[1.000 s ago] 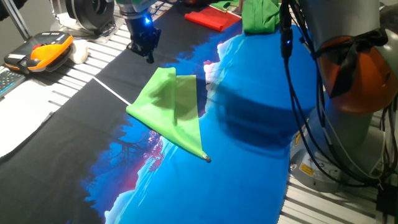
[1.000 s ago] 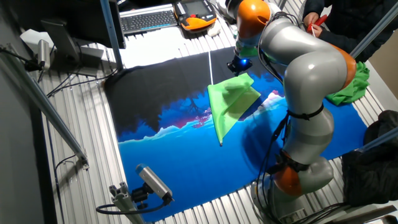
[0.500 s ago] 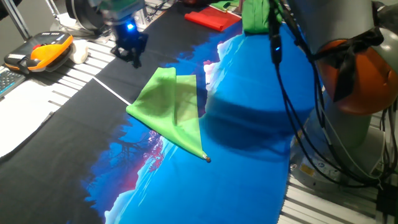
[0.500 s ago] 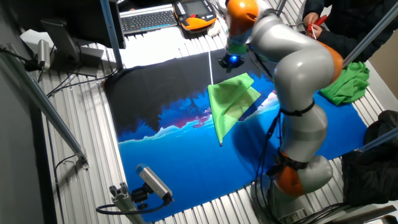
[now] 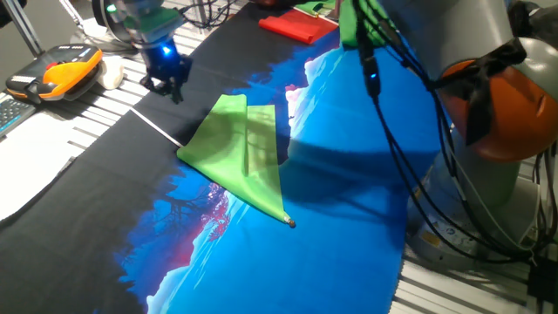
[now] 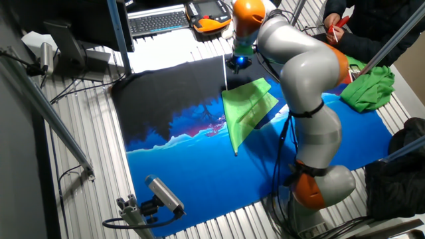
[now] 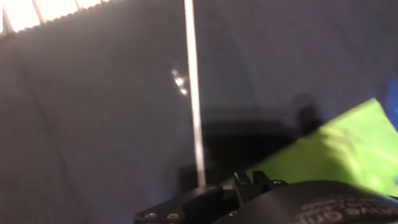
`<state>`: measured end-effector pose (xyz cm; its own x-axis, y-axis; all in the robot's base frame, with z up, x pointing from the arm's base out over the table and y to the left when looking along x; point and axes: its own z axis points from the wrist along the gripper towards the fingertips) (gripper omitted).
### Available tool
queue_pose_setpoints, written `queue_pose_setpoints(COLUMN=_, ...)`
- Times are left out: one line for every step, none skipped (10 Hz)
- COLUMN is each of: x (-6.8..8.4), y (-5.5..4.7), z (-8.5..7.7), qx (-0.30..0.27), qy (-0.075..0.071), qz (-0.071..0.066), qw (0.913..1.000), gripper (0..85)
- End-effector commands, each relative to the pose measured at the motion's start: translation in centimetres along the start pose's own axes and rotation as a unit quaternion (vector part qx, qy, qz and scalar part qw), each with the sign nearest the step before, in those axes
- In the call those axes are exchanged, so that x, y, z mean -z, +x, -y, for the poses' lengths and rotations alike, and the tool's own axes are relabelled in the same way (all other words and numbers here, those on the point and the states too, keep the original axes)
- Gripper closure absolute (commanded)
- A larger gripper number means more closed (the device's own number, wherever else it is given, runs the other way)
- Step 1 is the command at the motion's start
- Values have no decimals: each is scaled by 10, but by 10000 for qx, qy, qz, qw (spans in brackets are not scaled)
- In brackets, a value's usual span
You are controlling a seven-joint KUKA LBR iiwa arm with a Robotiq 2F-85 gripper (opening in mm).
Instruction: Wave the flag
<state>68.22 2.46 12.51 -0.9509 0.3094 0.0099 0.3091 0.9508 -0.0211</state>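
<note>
Ribbed metal tabletop (image 5: 105,103) carries a black-and-blue printed mat (image 5: 349,201), with the flag (image 5: 244,153) lying flat near its middle.

Changes vs earlier frames: the hand (image 5: 166,80) has moved left across the mat in one fixed view, from just above the flag's upper edge to over the black part, short of the bare end of the stick (image 5: 155,128). It hovers clear of the flag, holding nothing. Flag itself hasn't shifted: green fabric spread out, gold knob (image 5: 290,223) at the lower tip on the blue area.

Fingers too small and dark in both fixed views, and not clear in the hand view; can't tell if they're apart or together.

Hand view: white stick (image 7: 193,93) runs straight down the frame over black mat, green fabric (image 7: 336,152) at lower right, motion-blurred.

Left to right in one fixed view: keyboard (image 5: 7,112) at the edge, orange-and-black pendant (image 5: 54,73) beside it, then the hand, flag, red folded cloth (image 5: 296,26) at the far edge, darker-green bunched cloth (image 5: 357,22) next to it, and the arm's base and cables (image 5: 410,131) overhanging the right of the mat.

The other fixed view: a person (image 6: 358,26) stands at the far right corner.
</note>
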Motion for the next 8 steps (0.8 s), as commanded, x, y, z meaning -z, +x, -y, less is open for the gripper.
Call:
queue_pose_setpoints(x=-7, y=-7, z=-4, qx=-20, qy=-17, qz=29, qw=10000, gripper=510)
queue_pose_setpoints(x=-13, y=-10, z=-6, qx=-28, qy=52, qz=44, qw=10000, gripper=510)
queue_pose_setpoints(x=-18, y=-11, z=-8, qx=-81, qy=74, qz=1, qw=9999, gripper=510)
queue_pose_setpoints(x=-22, y=-12, z=-9, qx=-88, qy=59, qz=-33, qw=9999, gripper=510)
queue_pose_setpoints(x=-28, y=-11, z=-12, qx=-87, qy=12, qz=-77, qw=9999, gripper=510)
queue_pose_setpoints(x=-36, y=-9, z=-16, qx=-72, qy=51, qz=-50, qw=9999, gripper=510)
queue_pose_setpoints(x=-44, y=-4, z=-21, qx=-73, qy=97, qz=1, qw=9999, gripper=510)
queue_pose_setpoints(x=-51, y=-1, z=-22, qx=-81, qy=51, qz=8, qw=10000, gripper=510)
